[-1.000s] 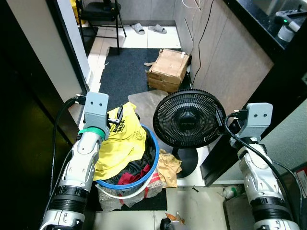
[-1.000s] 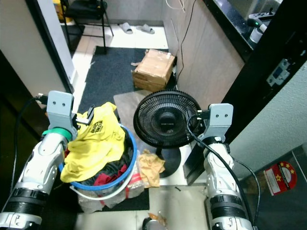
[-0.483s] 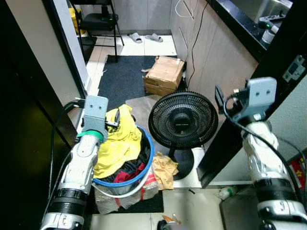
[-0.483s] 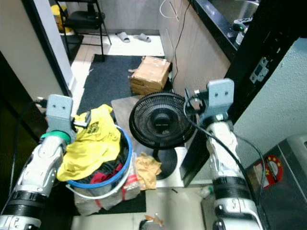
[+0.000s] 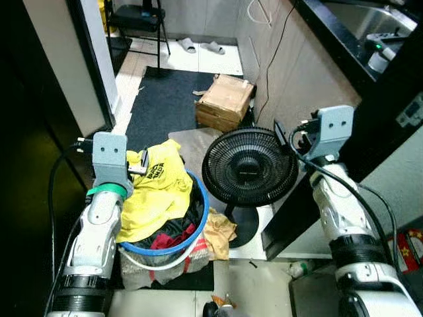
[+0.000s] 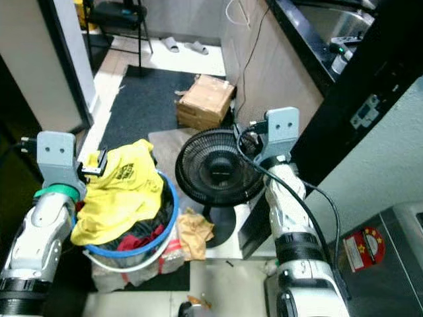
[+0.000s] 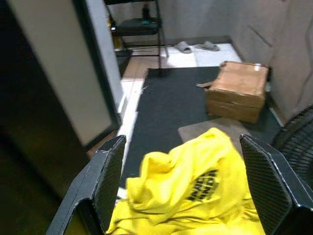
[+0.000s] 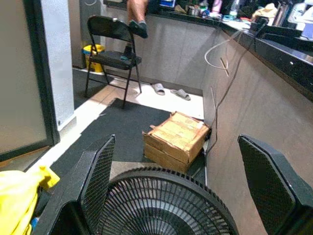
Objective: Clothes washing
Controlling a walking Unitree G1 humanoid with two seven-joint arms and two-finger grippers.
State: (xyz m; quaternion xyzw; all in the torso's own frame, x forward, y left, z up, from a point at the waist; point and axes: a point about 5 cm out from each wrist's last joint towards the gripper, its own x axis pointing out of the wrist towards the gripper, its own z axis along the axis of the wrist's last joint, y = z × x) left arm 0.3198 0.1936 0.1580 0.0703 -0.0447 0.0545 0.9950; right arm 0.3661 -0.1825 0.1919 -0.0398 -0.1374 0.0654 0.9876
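Observation:
A blue-rimmed laundry basket (image 5: pixel 200 221) stands on the floor, heaped with clothes. A yellow shirt (image 5: pixel 158 191) with black print lies on top, over red and dark pieces. My left gripper (image 5: pixel 143 162) hovers at the shirt's far left edge. In the left wrist view it (image 7: pixel 180 142) is open, with the yellow shirt (image 7: pixel 195 191) lying below the spread fingers. My right gripper (image 5: pixel 282 135) is raised by the upper right rim of a black fan (image 5: pixel 248 168). It (image 8: pixel 176 139) is open too, and holds nothing.
The fan stands right beside the basket, with a tan cloth (image 5: pixel 221 228) at its base. Beyond lie a dark mat (image 5: pixel 165 99), a cardboard box (image 5: pixel 225 102), slippers (image 5: pixel 198 46) and a folding chair (image 8: pixel 110 32) with a person's leg (image 8: pixel 137 19) above it. A dark door (image 5: pixel 377 125) is at right.
The camera has shifted. My right arm has risen and swung inward to the fan's upper right rim. The left gripper stays by the yellow shirt.

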